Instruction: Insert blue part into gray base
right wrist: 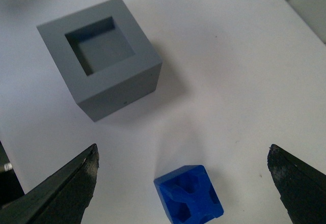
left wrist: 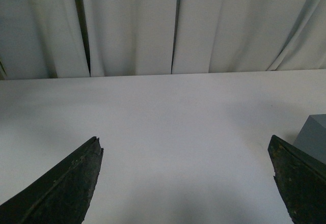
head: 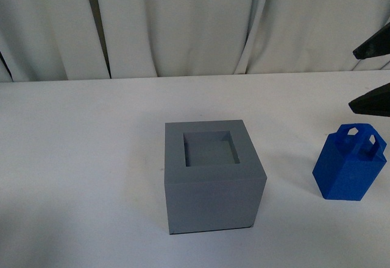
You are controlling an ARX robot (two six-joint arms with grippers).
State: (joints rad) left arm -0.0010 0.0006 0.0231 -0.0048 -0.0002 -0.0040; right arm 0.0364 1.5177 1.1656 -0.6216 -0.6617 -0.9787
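Note:
The gray base (head: 213,179) stands on the white table in the middle of the front view, its square recess empty and facing up. The blue part (head: 351,163) stands upright to its right, handle loop on top. My right gripper (head: 373,76) is open, its two dark fingertips showing at the right edge above the blue part. In the right wrist view the blue part (right wrist: 188,201) lies below and between the wide-open fingers (right wrist: 66,186), with the gray base (right wrist: 99,56) beyond it. My left gripper (left wrist: 186,150) is open and empty; a corner of the gray base (left wrist: 311,137) shows beside one finger.
White curtains (head: 183,24) hang behind the table's far edge. The white tabletop (head: 79,158) runs bare to the left of the base.

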